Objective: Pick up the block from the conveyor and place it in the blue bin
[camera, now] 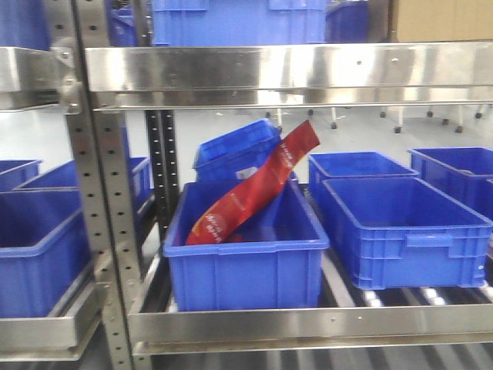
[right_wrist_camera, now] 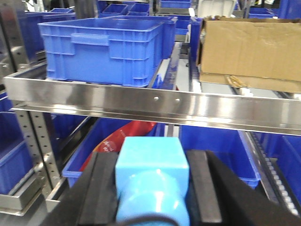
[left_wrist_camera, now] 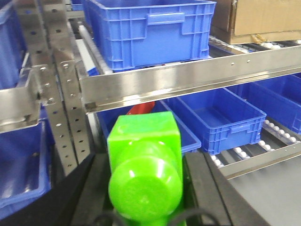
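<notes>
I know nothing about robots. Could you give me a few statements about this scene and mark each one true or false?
1. The left pincer is empty. True.
2. The right pincer is empty. True.
3. In the front view, a red packet leans out of the middle blue bin. True.
4. The cardboard box sits inside a blue bin. False: it stands on the upper shelf, beside the upper blue bin.
</notes>
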Controlling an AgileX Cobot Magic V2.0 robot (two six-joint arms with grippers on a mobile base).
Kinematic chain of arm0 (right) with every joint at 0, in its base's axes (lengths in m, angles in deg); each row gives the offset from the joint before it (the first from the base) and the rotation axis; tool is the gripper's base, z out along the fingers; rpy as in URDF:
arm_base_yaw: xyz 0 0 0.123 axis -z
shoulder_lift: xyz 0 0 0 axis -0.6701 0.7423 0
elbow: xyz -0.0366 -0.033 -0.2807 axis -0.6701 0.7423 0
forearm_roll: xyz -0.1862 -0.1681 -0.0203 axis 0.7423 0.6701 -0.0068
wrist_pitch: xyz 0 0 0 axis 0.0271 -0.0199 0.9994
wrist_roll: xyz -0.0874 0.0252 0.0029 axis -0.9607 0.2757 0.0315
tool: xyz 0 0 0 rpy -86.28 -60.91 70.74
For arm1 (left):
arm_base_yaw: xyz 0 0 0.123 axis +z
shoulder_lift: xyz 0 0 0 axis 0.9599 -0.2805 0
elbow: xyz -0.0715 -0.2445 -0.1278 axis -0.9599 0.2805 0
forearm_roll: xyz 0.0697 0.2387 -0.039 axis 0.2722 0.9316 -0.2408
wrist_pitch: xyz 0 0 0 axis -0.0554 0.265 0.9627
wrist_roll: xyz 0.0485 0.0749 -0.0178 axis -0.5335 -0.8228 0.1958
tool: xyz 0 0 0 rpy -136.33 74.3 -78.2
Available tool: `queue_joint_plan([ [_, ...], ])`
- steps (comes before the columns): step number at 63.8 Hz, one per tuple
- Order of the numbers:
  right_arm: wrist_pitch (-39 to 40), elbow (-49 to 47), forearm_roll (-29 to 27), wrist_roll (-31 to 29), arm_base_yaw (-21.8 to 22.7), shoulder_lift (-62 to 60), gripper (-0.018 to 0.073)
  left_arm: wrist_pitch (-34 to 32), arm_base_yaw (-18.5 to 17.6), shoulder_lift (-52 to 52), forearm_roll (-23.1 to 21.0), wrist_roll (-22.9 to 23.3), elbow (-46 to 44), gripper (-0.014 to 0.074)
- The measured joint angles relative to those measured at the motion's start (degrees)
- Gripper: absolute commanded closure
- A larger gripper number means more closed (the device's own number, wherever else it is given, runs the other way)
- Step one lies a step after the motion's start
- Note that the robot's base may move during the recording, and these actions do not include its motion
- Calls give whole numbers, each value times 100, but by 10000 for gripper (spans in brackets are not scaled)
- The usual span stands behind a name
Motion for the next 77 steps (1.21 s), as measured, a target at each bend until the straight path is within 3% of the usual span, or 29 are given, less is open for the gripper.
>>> queue_joint_plan([
  [77,0,0,0,0,0,0,721,0,0,0,0,0,0,707],
])
